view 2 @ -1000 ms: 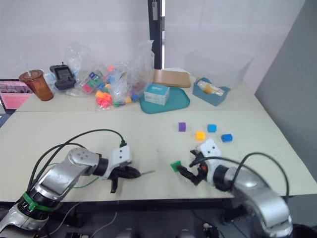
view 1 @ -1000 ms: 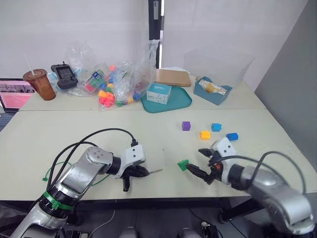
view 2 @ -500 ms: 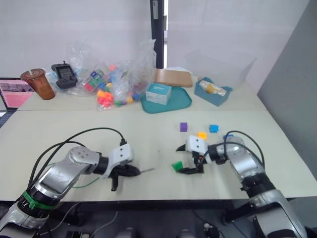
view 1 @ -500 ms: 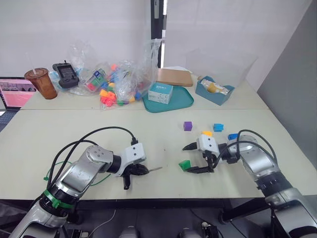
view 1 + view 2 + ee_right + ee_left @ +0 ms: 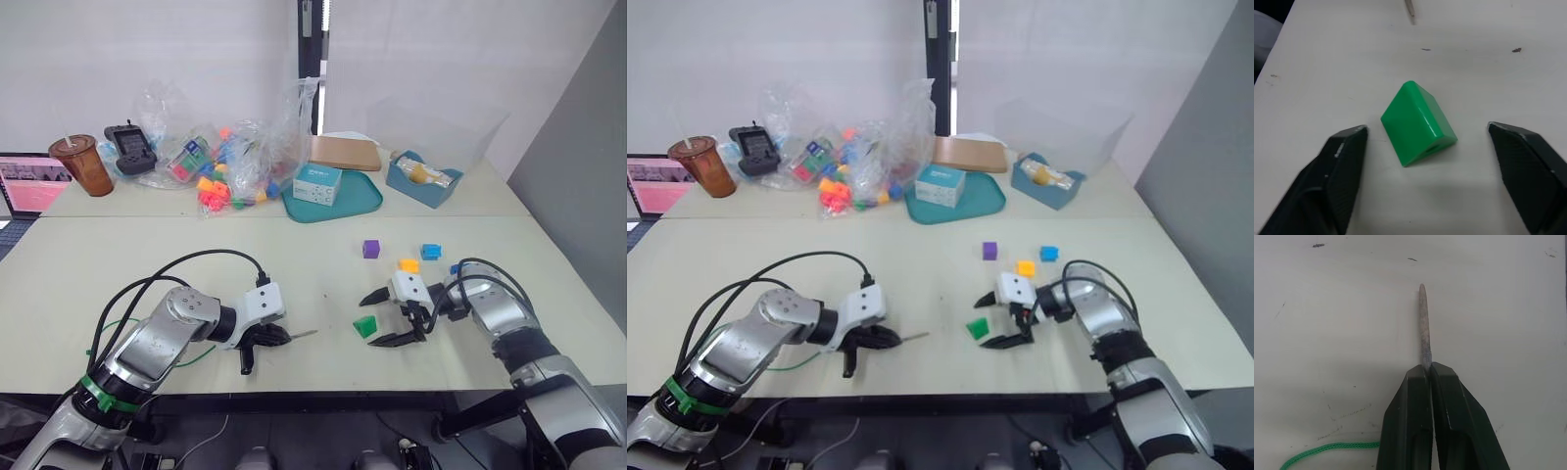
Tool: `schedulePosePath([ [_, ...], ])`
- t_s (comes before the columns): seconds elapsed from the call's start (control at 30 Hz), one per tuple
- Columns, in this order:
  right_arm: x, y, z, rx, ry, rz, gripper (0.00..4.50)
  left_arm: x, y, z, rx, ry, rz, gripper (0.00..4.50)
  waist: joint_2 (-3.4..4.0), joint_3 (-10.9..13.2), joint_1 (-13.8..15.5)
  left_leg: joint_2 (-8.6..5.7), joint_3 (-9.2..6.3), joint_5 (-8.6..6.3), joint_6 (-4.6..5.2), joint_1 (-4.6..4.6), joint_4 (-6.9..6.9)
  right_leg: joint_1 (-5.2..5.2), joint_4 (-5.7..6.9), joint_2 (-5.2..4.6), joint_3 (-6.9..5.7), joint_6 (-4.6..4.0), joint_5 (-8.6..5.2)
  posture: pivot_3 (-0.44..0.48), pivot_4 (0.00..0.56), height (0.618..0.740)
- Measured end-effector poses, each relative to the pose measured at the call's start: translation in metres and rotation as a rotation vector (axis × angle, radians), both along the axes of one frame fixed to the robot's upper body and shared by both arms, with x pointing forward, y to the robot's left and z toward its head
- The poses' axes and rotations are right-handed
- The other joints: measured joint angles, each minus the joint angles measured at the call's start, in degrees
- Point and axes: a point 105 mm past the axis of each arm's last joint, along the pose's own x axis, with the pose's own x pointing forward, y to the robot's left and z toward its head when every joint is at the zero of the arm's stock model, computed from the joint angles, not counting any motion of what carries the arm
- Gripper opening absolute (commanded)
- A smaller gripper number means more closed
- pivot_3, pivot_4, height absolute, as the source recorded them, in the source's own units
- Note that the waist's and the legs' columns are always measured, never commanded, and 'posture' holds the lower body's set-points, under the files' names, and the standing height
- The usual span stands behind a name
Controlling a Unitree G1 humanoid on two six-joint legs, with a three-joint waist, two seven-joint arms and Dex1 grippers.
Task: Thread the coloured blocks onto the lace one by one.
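**Q:** What is on the left side of the pale table (image 5: 294,264)?

**A:** The left gripper (image 5: 277,336) has its two black fingers pressed together on the long thin green lace (image 5: 1322,450). The lace's stiff, slim, needle-like tip (image 5: 306,335) sticks out past the fingertips, low over the table and aimed toward the small green plastic triangular block. The rest of the green cord trails away behind the left arm.

**Q:** And to the right of that green block?

**A:** The right gripper (image 5: 391,318) is just beside the block, its jaws spread wide. One finger reaches forward on each side of the block, and neither touches it. The block lies tilted on the table with a small hole visible in one face.

**Q:** Where are the other blocks?

**A:** Beyond the green block, farther from the robot, sit a small purple cube (image 5: 370,249), an orange-yellow cube (image 5: 408,265) and a blue cube (image 5: 429,252). A second blue one is partly hidden behind the right arm.

**Q:** Which step is this?

**A:** No block seems to be on the lace, so this looks like picking up the first one. The next move calls for closing on the green block, lifting it, then turning its hole to meet the needle tip.
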Motion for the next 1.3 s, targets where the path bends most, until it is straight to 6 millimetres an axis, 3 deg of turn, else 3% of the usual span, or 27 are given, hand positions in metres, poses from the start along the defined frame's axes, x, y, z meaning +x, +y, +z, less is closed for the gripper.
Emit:
schedulePosePath([
  [0.17, -0.002, 0.002, -0.001, -0.002, -0.001, 0.013, 1.29, 0.000, 0.000, 0.000, 0.002, 0.002, 0.001, 0.00, 0.00, 0.00, -0.01, 0.00, 0.00, 0.01, -0.02, 0.08, 0.00, 0.00, 0.14, 0.00, 0.01, 0.00, 0.00, 0.000, 0.150, 0.740],
  [0.4, -0.014, 0.007, -0.003, 0.020, -0.018, -0.006, 1.27, 0.000, 0.001, 0.000, 0.002, 0.009, 0.006, 0.00, 0.00, 0.00, -0.02, 0.00, -0.02, 0.01, -0.02, 0.09, 0.00, 0.00, 0.18, 0.01, 0.01, 0.00, 0.00, 0.000, 0.150, 0.740],
  [0.57, -0.026, 0.019, -0.005, 0.030, -0.012, -0.055, 1.27, 0.000, -0.010, 0.002, -0.013, 0.018, -0.027, 0.00, 0.00, 0.00, 0.02, -0.01, -0.02, 0.01, -0.02, 0.09, 0.00, 0.00, 0.19, 0.02, 0.01, 0.00, 0.00, 0.000, 0.150, 0.740],
  [0.87, -0.028, 0.027, -0.001, -0.053, -0.079, -0.051, 1.27, 0.004, -0.029, 0.001, 0.057, 0.054, -0.113, 0.00, -0.01, 0.00, -0.05, -0.01, -0.02, 0.01, -0.02, 0.21, 0.00, 0.10, 0.18, 0.05, 0.03, -0.01, -0.01, 0.000, 0.150, 0.740],
  [1.3, -0.029, 0.028, -0.001, -0.077, -0.081, -0.040, 1.27, 0.005, -0.039, 0.002, 0.049, 0.078, -0.126, 0.00, -0.01, 0.00, 0.00, -0.01, -0.02, 0.01, -0.02, 0.23, 0.01, 0.12, 0.18, 0.04, 0.03, -0.01, -0.01, 0.000, 0.150, 0.740],
])
